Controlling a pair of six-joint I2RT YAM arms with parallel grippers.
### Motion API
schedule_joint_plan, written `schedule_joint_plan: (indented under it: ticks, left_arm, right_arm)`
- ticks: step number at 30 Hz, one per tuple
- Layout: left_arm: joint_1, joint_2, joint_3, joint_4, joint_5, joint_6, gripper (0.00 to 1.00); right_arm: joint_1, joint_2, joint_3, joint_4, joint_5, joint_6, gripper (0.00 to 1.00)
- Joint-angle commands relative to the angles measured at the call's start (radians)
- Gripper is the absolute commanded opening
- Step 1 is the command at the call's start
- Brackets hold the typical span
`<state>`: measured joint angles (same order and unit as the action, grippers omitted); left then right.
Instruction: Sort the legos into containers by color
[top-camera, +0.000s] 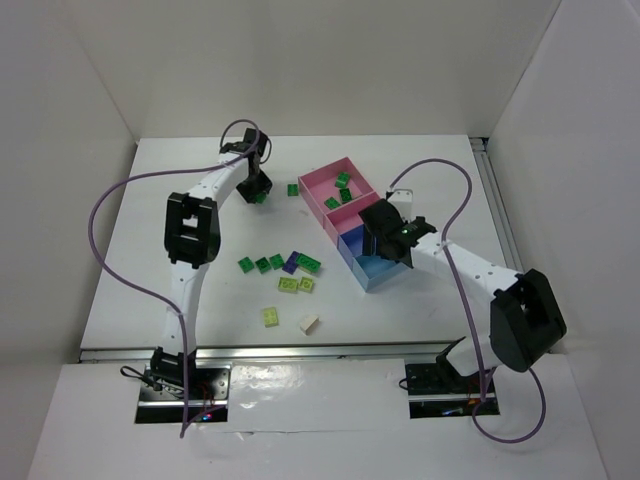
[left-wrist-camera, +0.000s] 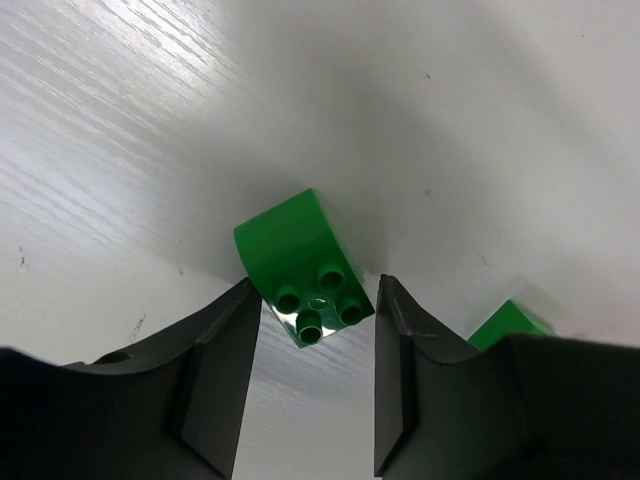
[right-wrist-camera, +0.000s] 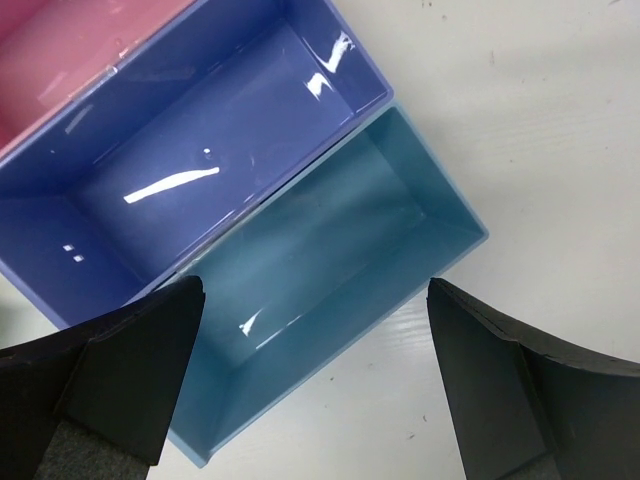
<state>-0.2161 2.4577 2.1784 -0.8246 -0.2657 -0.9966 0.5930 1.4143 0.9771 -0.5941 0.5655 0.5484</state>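
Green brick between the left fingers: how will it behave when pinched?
The green brick looks like rigid plastic, so probably no deformation. Its glossy faces may slip. It sits skewed in the left gripper, jaws open, so it will likely twist as they close.

Top external: fixed high, behind the arm bases. It faces down and toward the far wall and takes in the whole table (top-camera: 180, 290) from far off, so small things read poorly.

Left wrist: a little left of the scene's centre, very near the surface, looking steeply down between its own fingers (left-wrist-camera: 215, 360). A dark green brick (left-wrist-camera: 295, 260) fills the middle. The top view shows the same brick under the left gripper (top-camera: 258, 192).

Right wrist: low over the near end of the containers (top-camera: 352, 208), facing straight down. It shares the periwinkle box (right-wrist-camera: 220, 130) and the light blue box (right-wrist-camera: 340, 250) with the top view.
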Motion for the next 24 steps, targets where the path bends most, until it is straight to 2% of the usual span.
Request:
schedule_joint_plan:
  ticks: [1,5,11,13,15,18,21,24]
  left_arm:
    - [0.009,0.011,-0.051,-0.024,-0.03,0.047,0.52]
    - [0.009,-0.032,-0.071,0.021,0.032,0.194,0.51]
    - [0.009,-0.193,-0.146,0.03,0.106,0.376,0.47]
    - [-0.032,-0.233,-0.164,0.03,0.129,0.418,0.47]
    - [-0.083,-0.293,-0.184,0.089,0.222,0.487,0.47]
    - [-0.175,-0.321,-0.207,0.136,0.29,0.512,0.47]
    - [-0.254,-0.266,-0.109,0.136,0.281,0.53,0.48]
    - [-0.275,-0.182,0.047,0.108,0.29,0.488,0.51]
  right_arm:
    - [0.001,0.021,-0.006,0.034,-0.003,-0.004,1.0]
    - [0.001,0.021,-0.006,0.043,-0.003,-0.004,1.0]
    - [0.001,-0.004,0.012,0.002,0.043,-0.004,1.0]
    - [0.001,-0.035,0.012,0.002,0.057,-0.004,1.0]
    - [0.001,-0.057,0.012,0.002,0.066,0.005,1.0]
    - [0.001,-0.086,0.012,0.002,0.076,0.005,1.0]
    - [0.001,-0.086,0.021,-0.009,0.076,0.015,1.0]
    - [0.001,-0.095,0.032,-0.03,0.076,0.025,1.0]
